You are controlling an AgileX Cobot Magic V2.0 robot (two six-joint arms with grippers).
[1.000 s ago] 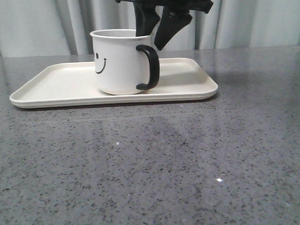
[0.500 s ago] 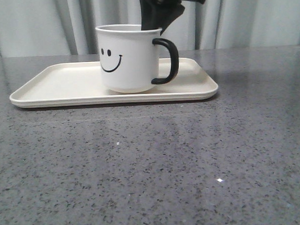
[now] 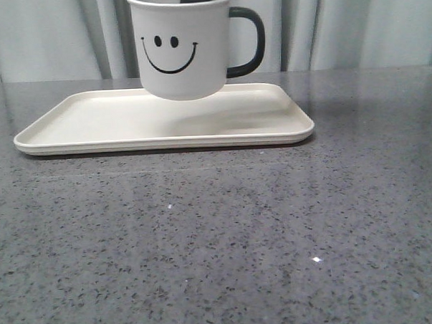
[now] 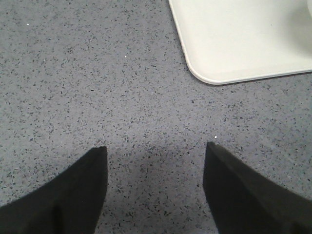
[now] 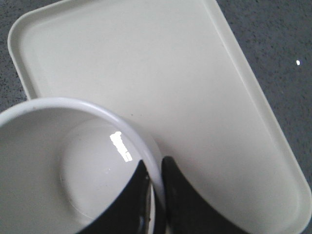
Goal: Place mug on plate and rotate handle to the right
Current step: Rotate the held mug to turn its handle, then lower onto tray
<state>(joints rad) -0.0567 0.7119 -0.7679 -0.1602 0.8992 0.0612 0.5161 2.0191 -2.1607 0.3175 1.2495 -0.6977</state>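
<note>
The white mug [image 3: 179,52] with its black smiley face hangs in the air above the cream plate [image 3: 92,128], clear of its surface. Its black handle [image 3: 250,42] points to the right in the front view. My right gripper [image 5: 156,168] is shut on the mug's rim [image 5: 131,129], one finger inside the cup and one outside; the plate [image 5: 195,87] lies below it. My left gripper [image 4: 156,151] is open over bare table, with a corner of the plate [image 4: 234,44] beyond its fingertips.
The plate rests on a grey speckled tabletop [image 3: 219,233]. Pale curtains [image 3: 353,27] hang behind the table's far edge.
The mug has risen off the plate, held at its rim, and turned so the smiley faces the front and the handle points right.
</note>
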